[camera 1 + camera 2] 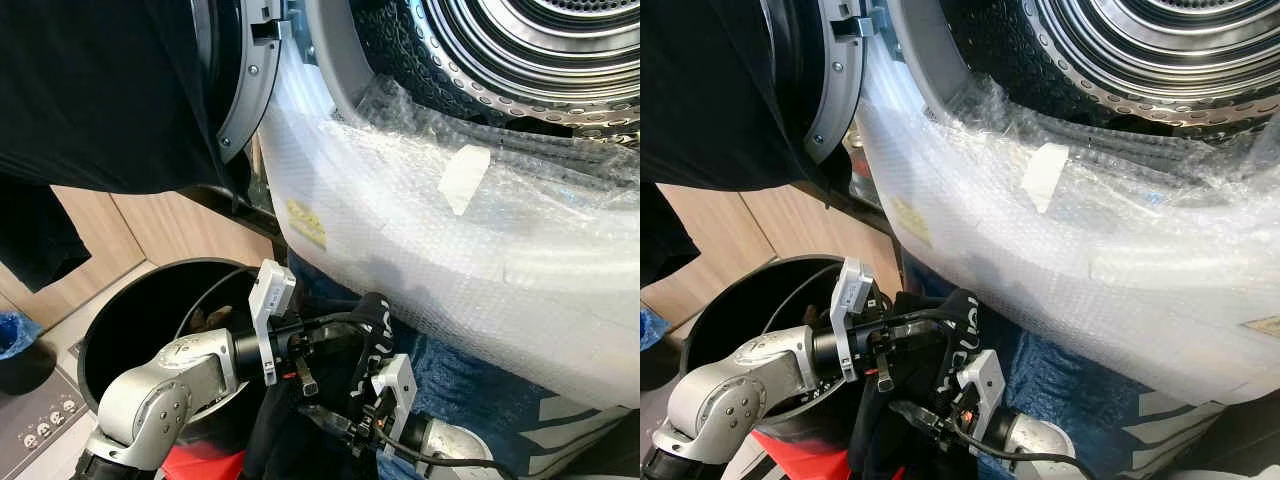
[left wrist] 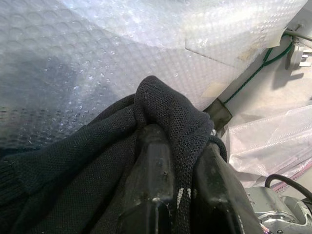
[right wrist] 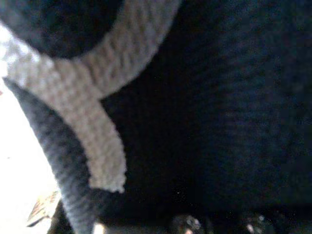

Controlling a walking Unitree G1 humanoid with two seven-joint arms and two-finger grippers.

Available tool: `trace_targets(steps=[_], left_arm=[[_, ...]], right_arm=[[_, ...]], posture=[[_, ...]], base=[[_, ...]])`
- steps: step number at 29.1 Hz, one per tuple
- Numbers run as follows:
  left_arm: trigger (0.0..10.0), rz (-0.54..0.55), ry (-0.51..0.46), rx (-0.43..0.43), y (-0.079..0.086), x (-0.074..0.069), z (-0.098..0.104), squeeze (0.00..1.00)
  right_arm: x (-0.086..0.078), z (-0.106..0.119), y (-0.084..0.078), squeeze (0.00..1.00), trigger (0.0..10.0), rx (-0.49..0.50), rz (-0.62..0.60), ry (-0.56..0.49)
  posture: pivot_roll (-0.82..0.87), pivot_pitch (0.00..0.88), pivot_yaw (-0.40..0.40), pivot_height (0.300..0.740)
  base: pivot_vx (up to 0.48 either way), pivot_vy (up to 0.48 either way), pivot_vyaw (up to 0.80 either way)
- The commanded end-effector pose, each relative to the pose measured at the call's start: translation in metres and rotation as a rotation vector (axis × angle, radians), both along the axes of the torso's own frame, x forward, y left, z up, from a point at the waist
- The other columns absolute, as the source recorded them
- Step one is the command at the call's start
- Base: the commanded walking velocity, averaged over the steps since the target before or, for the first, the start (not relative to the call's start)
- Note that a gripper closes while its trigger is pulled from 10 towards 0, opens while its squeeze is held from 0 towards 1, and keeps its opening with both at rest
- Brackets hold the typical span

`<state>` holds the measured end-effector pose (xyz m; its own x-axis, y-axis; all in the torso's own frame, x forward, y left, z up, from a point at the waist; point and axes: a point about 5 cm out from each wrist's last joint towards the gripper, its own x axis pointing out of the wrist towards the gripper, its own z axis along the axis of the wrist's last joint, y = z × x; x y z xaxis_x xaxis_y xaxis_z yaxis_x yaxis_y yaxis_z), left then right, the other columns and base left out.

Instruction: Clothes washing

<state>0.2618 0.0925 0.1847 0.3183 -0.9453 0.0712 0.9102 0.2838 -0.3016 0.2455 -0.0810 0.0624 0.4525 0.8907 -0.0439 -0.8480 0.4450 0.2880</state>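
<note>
A black mesh garment (image 1: 372, 325) with white lettering is bunched low in front of the washing machine. My left gripper (image 1: 350, 338) reaches in from the left and is shut on a fold of it; in the left wrist view the fabric (image 2: 165, 107) wraps over both fingers (image 2: 151, 161). My right gripper (image 1: 345, 420) comes from below right and is pressed into the same garment, with black cloth and a white letter (image 3: 97, 97) right against its camera. The open steel drum (image 1: 520, 50) is above and to the right.
Bubble wrap (image 1: 420, 260) covers the machine's front below the drum opening. The open door (image 1: 245, 80) stands at upper left with dark cloth (image 1: 90, 90) hanging over it. A round black bin (image 1: 160, 275) sits lower left. Blue patterned cloth (image 1: 470, 390) lies lower right.
</note>
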Motion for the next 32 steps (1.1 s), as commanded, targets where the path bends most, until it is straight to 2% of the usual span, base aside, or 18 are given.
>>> trace_targets(steps=[1, 16, 32], left_arm=[[0.0, -0.014, -0.045, -0.021, -0.0008, -0.0024, 0.0107, 0.0], [0.0, -0.024, -0.042, -0.011, 0.0007, -0.0043, 0.0092, 0.0], [0.0, -0.048, -0.058, -0.001, -0.0003, -0.0069, 0.0108, 0.0]], right_arm=[[-0.0031, -0.0033, 0.0046, 0.0, 0.0, -0.003, 0.017, 0.014], [-0.0016, -0.0053, 0.0057, 0.0, 0.0, 0.0, -0.004, 0.01], [-0.0029, -0.0059, 0.0132, 0.0, 0.0, 0.054, -0.001, 0.01]], posture=[[0.16, 0.134, 0.064, 0.74], [0.15, 0.1, 0.073, 0.74], [0.15, 0.046, 0.08, 0.74]], base=[[0.0, 0.0, 0.0], [0.0, 0.0, 0.0], [0.0, 0.0, 0.0]])
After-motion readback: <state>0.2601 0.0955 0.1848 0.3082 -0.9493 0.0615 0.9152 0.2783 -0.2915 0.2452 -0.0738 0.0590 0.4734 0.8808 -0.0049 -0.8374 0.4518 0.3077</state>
